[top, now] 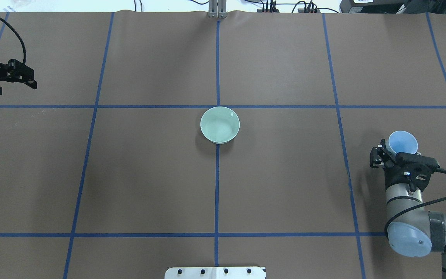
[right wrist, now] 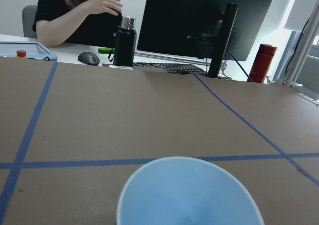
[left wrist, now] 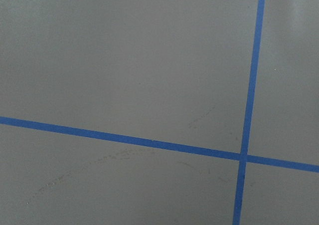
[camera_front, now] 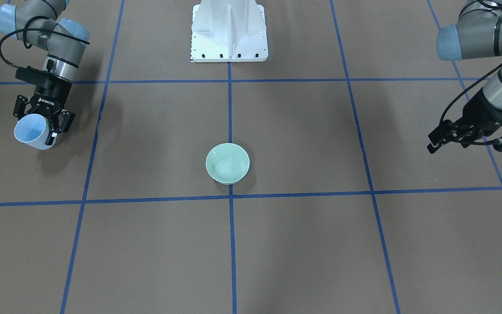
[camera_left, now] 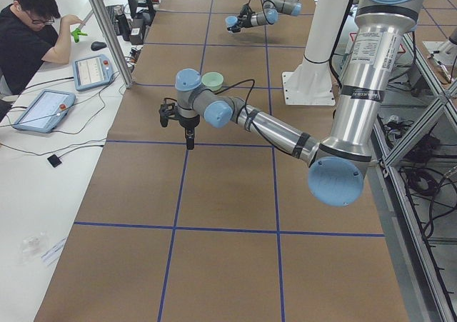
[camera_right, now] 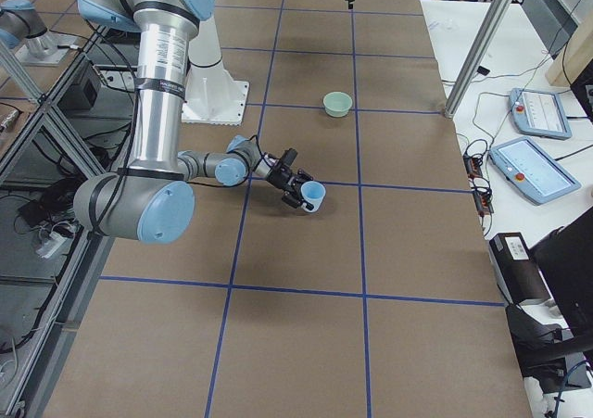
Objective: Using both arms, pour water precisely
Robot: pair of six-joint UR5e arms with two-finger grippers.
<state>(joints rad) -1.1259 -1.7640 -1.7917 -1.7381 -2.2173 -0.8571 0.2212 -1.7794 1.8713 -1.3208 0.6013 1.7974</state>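
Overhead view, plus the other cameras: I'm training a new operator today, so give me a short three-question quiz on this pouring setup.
1. True or false: the right gripper grips the blue cup.
2. The green bowl stands: A) on a blue tape line; B) on a red tray; C) inside the cup.
3. Fill in: the left gripper holds ____.
Key: 1 false; 2 A; 3 nothing.
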